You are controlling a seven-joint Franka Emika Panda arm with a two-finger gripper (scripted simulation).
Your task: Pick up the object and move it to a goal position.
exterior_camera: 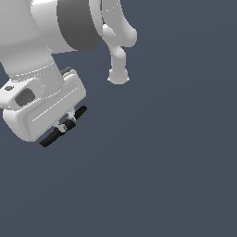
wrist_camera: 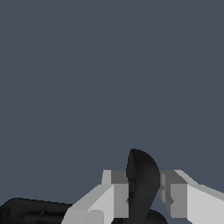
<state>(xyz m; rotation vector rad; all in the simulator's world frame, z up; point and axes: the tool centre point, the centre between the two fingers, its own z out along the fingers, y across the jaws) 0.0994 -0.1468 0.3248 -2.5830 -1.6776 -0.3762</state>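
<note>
The black spring clamp [exterior_camera: 62,127] hangs under my white hand at the exterior view's left, held crosswise with one end toward the lower left and one toward the upper right. My gripper [exterior_camera: 65,124] is shut on it. In the wrist view the two grey fingers [wrist_camera: 114,192] press on either side of a black rounded part of the clamp [wrist_camera: 142,183], with the gripper [wrist_camera: 142,190] closed around it; another black part of it lies along the picture's lower edge. The red tip is hidden. No goal marker shows.
A plain dark grey-blue surface [exterior_camera: 162,162] fills both views. The arm's white links [exterior_camera: 118,55] reach across the upper left of the exterior view.
</note>
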